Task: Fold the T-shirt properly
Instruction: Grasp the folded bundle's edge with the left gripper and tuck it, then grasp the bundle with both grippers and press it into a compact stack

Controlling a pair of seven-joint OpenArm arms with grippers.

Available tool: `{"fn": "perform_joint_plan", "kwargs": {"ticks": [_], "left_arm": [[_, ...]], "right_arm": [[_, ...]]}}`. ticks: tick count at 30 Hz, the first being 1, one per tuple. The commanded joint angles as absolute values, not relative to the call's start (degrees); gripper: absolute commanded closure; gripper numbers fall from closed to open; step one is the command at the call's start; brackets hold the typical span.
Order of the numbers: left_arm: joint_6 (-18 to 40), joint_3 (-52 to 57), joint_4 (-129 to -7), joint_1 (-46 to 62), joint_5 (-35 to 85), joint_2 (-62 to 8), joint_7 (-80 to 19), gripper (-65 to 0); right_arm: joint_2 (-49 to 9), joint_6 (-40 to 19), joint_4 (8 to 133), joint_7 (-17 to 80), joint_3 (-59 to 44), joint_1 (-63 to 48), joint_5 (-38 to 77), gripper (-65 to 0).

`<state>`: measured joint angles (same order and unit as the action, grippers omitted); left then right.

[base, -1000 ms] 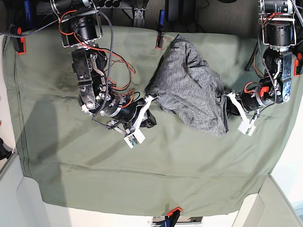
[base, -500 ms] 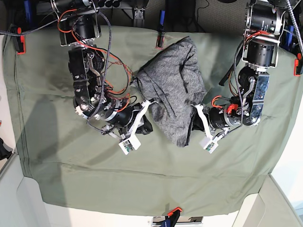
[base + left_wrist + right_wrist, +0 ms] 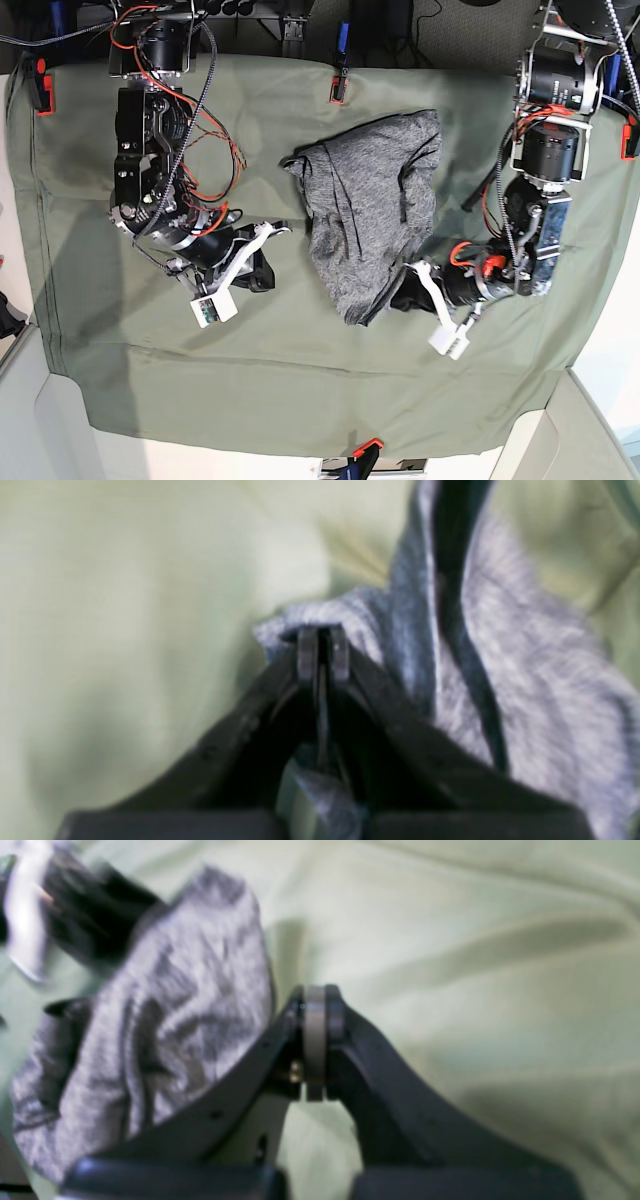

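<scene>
Two arms flank the bunched T-shirt (image 3: 372, 222) at mid-table on the olive table cloth (image 3: 120, 360), its long axis running near to far: the left gripper (image 3: 408, 290) pinches its near corner, while the right gripper (image 3: 262, 268), jaws closed empty, sits apart.

place: robotics lab | cues: olive table cloth (image 3: 150, 370) held by orange clamps (image 3: 337, 88), exposed arm wiring (image 3: 205, 150)

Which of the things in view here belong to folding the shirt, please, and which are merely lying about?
Belongs to the job:
- T-shirt, bunched
- left gripper, shut on the shirt
- right gripper, shut, holding nothing

Just there:
- olive table cloth
- clamps on its edges
</scene>
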<state>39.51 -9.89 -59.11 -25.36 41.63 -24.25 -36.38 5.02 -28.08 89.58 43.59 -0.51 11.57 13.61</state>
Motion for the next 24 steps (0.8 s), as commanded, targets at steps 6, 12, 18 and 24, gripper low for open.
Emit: {"fn": "perform_joint_plan", "kwargs": {"ticks": [6,12,18,24], "left_arm": [[40.00,-6.35,-73.06,-26.28,52.60,-31.53,-46.96,-2.8],[40.00,-6.35,-86.83,-16.23,61.67,-34.26,-51.29,-2.8],[40.00,-6.35,-91.64,-4.14,55.77,-31.44,-49.93,-2.8],[40.00,-6.35,-91.29,2.55,43.51,-31.31,-42.24,-2.8]], "right_arm": [[3.22,-28.56,90.54,39.51,-0.43,8.97,15.55,0.0],[3.16,-28.82,90.54,39.44,-0.43,7.84,16.10,0.0],[3.18,-28.80,90.52,39.11,-0.40,7.86,16.49,0.0],[3.20,-29.12,90.45,39.64,0.71,5.43,21.87,0.0]]}}
